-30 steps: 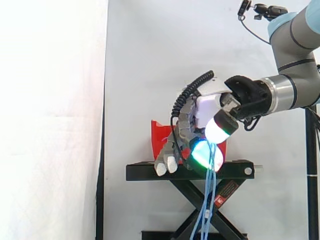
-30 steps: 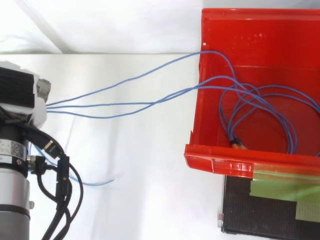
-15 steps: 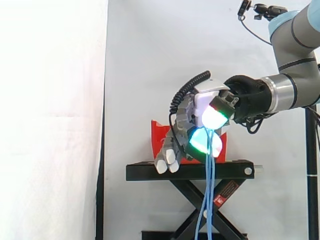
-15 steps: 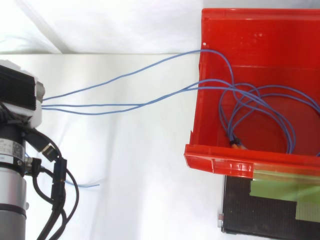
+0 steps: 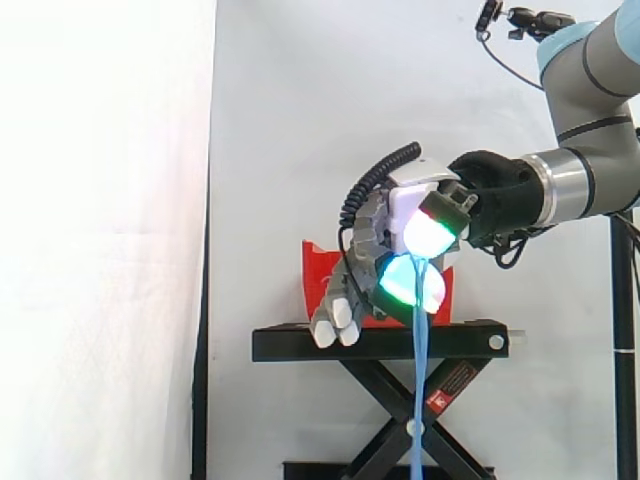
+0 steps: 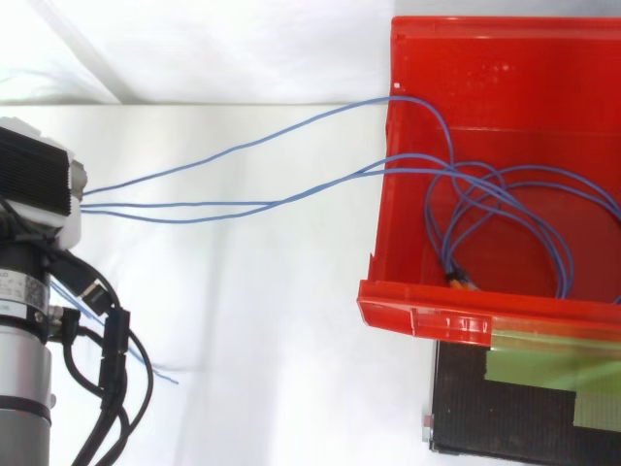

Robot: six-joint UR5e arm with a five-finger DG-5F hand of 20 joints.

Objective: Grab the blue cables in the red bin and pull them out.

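The loose cable ends under the hand (image 5: 408, 212) have swung together into one hanging strand since a moment ago, while the hand itself has hardly shifted. Its other fingers point down toward the black stand (image 5: 300, 343), and its glowing fingertips (image 5: 401, 281) are pressed together, pinching the blue cables (image 6: 291, 201). Seen from above, the cables run from the hand rightward over the wall of the red bin (image 6: 456, 320), where the rest lies in loops on the bottom.
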